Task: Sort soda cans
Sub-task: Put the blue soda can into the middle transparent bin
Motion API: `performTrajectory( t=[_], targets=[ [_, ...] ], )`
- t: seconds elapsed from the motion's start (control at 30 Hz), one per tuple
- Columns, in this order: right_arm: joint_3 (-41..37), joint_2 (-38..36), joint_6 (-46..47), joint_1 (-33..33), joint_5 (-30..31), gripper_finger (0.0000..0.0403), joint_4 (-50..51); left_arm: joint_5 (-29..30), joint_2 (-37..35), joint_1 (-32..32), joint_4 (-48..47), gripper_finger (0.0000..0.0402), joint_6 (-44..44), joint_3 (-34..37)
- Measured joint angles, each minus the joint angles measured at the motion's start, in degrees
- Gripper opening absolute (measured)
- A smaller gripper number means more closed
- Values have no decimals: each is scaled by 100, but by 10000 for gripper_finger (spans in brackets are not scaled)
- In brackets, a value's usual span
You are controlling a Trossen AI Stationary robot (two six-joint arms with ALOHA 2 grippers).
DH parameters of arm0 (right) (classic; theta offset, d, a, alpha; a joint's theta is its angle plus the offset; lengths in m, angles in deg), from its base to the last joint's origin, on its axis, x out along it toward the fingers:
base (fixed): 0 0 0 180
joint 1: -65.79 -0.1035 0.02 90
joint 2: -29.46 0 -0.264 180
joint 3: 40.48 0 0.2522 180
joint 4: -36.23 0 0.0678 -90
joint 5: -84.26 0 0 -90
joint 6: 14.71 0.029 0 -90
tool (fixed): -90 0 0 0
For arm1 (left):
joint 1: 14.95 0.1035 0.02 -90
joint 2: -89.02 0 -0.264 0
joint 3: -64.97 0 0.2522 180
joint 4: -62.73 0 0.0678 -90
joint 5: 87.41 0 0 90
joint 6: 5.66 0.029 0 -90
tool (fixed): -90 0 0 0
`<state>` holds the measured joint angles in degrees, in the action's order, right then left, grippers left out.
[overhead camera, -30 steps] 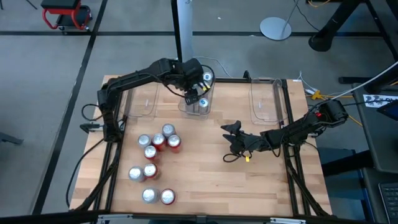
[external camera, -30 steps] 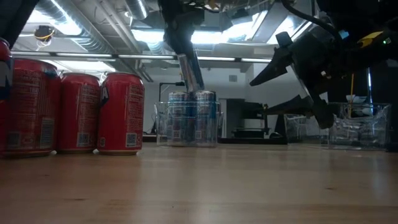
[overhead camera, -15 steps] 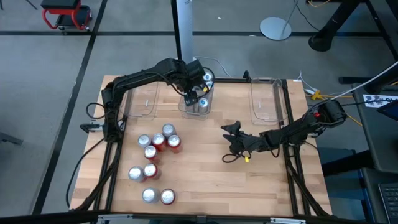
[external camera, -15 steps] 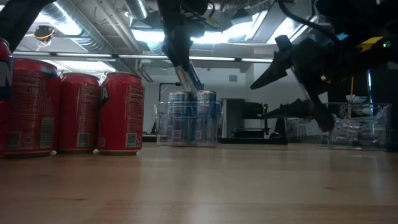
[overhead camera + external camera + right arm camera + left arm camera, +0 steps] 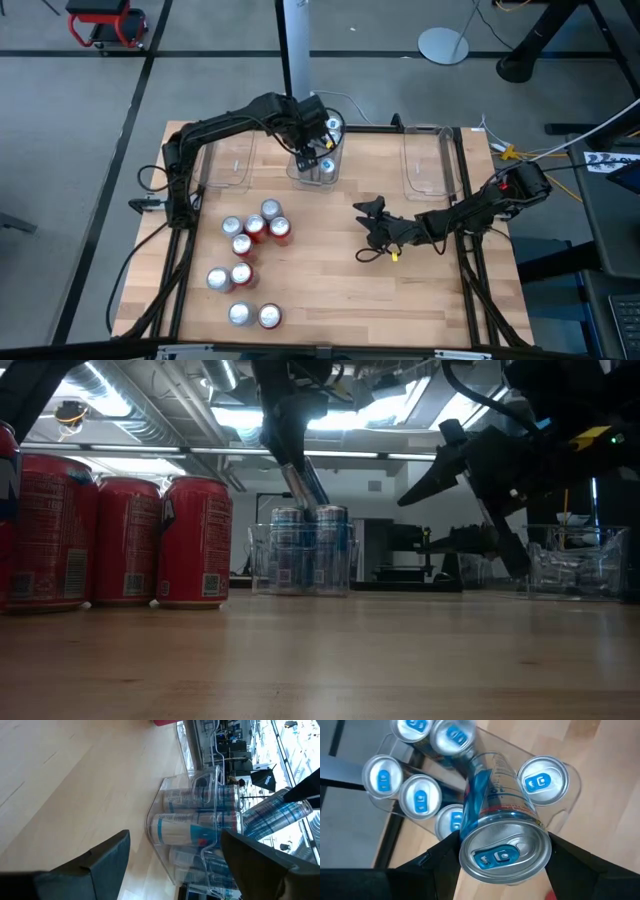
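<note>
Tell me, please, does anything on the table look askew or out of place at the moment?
Only one thing: the blue-and-white can held in the left gripper is tilted above the middle clear bin, while the cans already in that bin stand upright. The red cans stand upright on the table, and nothing looks spilled or damaged.

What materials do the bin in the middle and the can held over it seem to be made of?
Bin: seemingly clear, glossy plastic; the cans inside and the wood beneath show through its walls.
Held can, in the left hand: likely thin metal; its silver top is shiny, with a blue pull tab, and its body carries blue-and-white print.
</note>
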<state>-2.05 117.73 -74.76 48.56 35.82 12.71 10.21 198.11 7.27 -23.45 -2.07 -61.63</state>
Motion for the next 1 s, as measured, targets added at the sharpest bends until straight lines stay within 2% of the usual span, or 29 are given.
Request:
performTrajectory(
  t=[0.63,1.0],
  targets=[
    [0,0,17,0,-66,310,9,-144,719,257,-15,233,202,-4],
    [0,2,14,0,-63,310,61,-282,999,308,400,235,447,-13]
  ],
)
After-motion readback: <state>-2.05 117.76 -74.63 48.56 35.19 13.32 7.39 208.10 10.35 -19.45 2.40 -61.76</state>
